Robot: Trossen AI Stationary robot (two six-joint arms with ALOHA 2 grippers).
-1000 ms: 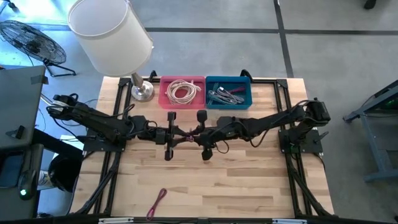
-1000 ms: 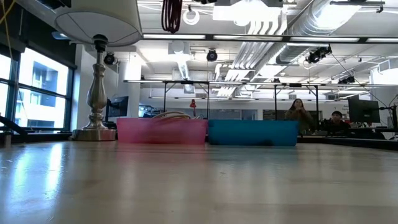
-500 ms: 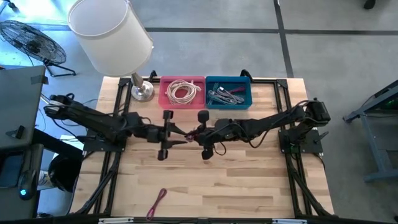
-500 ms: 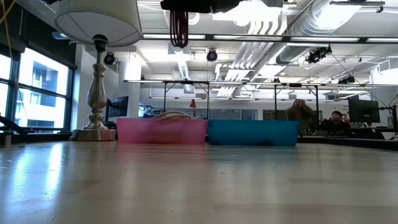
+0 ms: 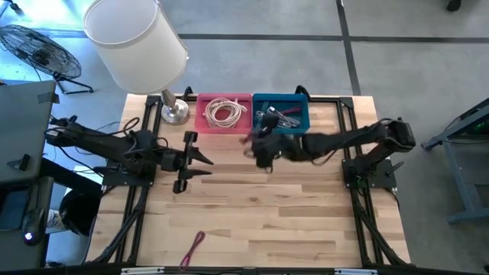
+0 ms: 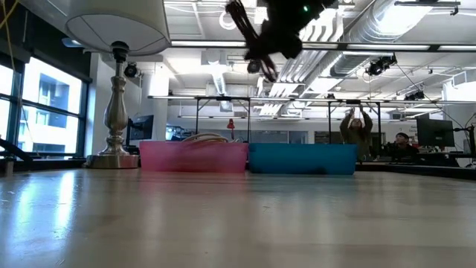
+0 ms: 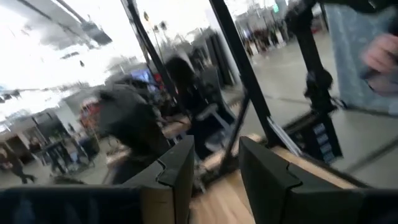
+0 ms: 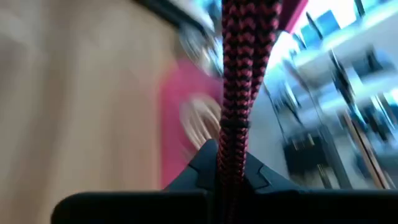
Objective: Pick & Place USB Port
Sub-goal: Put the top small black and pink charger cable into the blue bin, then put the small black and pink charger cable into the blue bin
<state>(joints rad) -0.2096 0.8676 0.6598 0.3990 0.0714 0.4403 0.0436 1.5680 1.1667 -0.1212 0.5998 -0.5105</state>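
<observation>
Left wrist view: open jaws against a blurred room

The left gripper point(image 7: 214, 171) was seen with its two dark fingers point(image 7: 177, 171) parted, nothing being held between them. A strip of pale wooden desk point(image 7: 214, 199) was shown in the gap. Beyond, black frame posts point(image 7: 242, 65) were seen slanting upward, and a dark stand point(image 7: 317, 93) stood on the grey floor. The rest was blurred.

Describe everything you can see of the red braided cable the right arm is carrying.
The cable is a red-and-black braided cord, folded so several strands run side by side. The right pincer is shut on it, lifted clear of the table near the pink bin and blue bin. Its plug ends are not visible.
</observation>
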